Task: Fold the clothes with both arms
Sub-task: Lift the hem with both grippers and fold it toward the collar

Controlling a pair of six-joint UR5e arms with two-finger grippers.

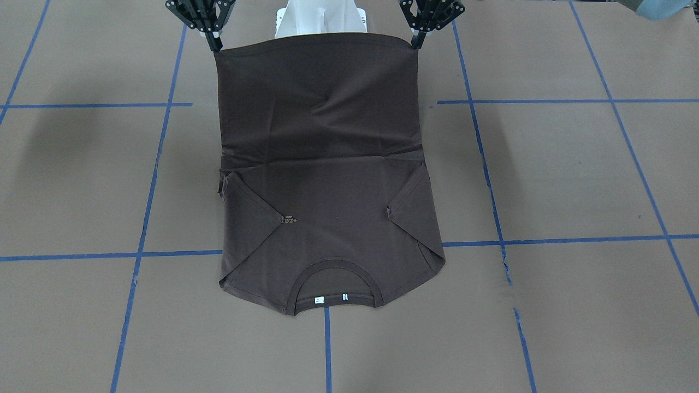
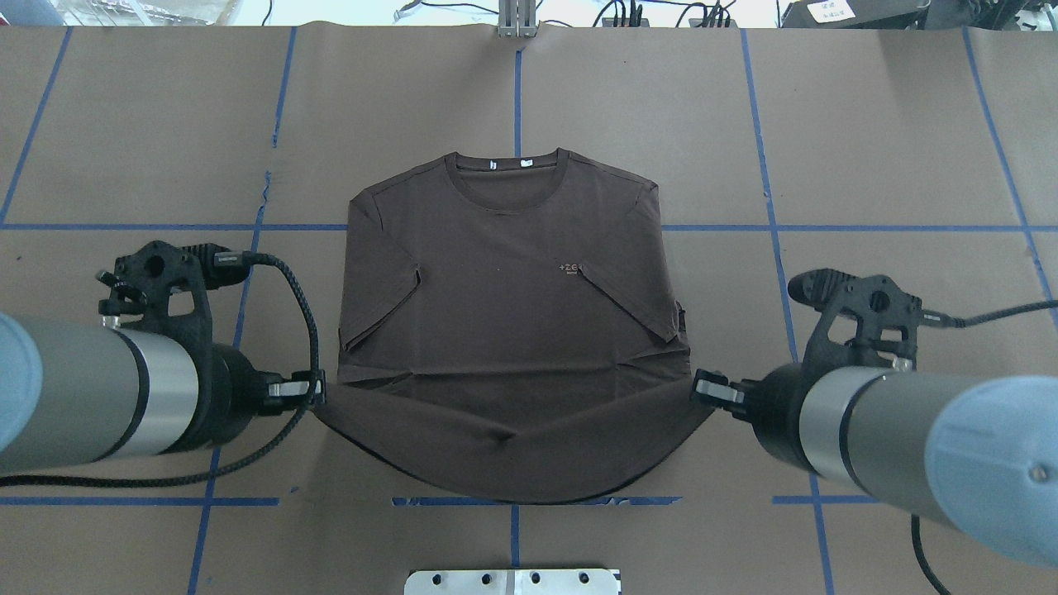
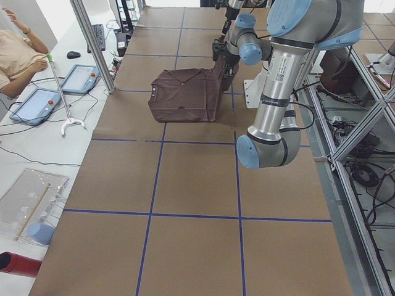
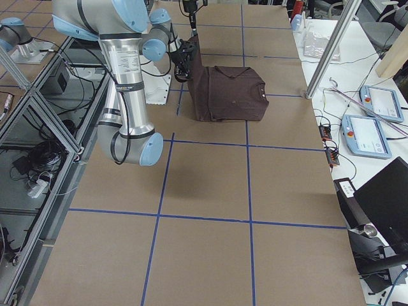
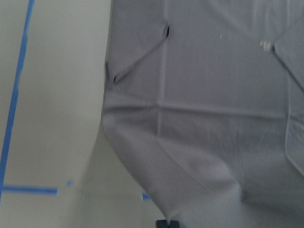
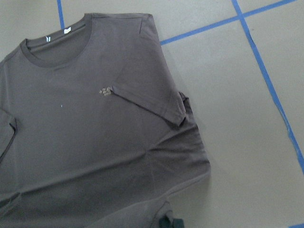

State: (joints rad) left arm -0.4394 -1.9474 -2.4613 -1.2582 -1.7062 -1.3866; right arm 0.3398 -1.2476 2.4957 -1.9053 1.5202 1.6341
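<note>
In the front-facing view, a dark brown short-sleeved T-shirt [image 1: 327, 180] is seen at the middle of a brown paper-covered table [image 1: 573, 174] marked with blue tape lines. Its ribbed round collar [image 1: 336, 261] is pointed away from the robot, so its long axis runs from the white pedestal base [image 1: 322, 19] towards the operators' side. Both sleeves are folded inward onto the chest. The hem is held up off the table, stretched level between the black left gripper [image 1: 418, 42] and the black right gripper [image 1: 217, 45], each pinched closed on one hem corner. Wide bare paper is shown on either side. In the overhead view the raised hem [image 2: 504, 487] is seen sagging in a curve toward the robot, and free table is shown beyond the collar up to the far edge. In both side views the garment is found far along the table, with the near half bare. In the left wrist view the cloth appears washed pale and fills the right side. In the right wrist view the collar is pointed to the upper left, with bare paper at the right.
</note>
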